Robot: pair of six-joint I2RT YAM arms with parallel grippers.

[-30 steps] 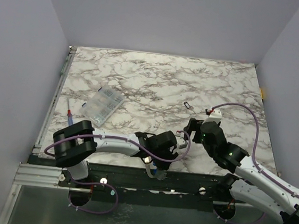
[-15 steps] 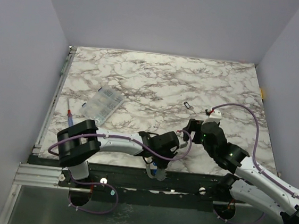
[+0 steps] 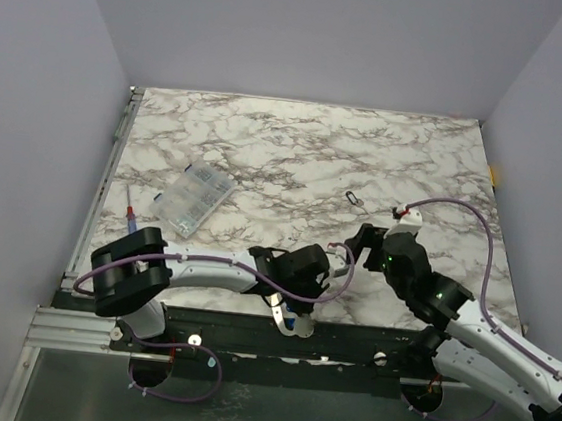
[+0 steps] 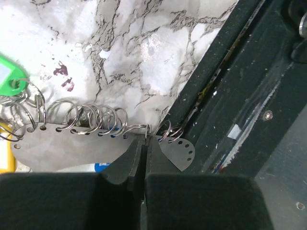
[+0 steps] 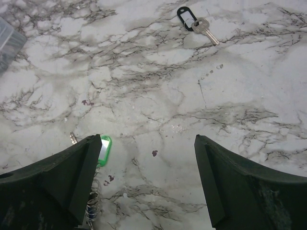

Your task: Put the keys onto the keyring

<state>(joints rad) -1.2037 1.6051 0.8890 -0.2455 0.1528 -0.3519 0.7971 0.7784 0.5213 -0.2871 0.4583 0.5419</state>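
Far left on the surface (image 3: 297, 152), clear compartment box (image 3: 192, 199). By the near edge, left end effector (image 4: 142, 146) clamped shut on the rim of the keyring (image 4: 62, 148), green-tagged key (image 4: 9, 76) at its other end. Right end effector (image 5: 147, 143) spread wide, hovering empty; black-tagged key (image 5: 196, 21) well beyond it.

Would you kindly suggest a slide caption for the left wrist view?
Left pincer shut on the ring-laden keyring at the marble table edge, green key tag alongside.

A robot lab booth here: plain grey walls (image 3: 310, 33) box in a marble-patterned surface (image 3: 298, 142), cabled arms (image 3: 215, 268) bolted to a metal rail (image 3: 348, 342).
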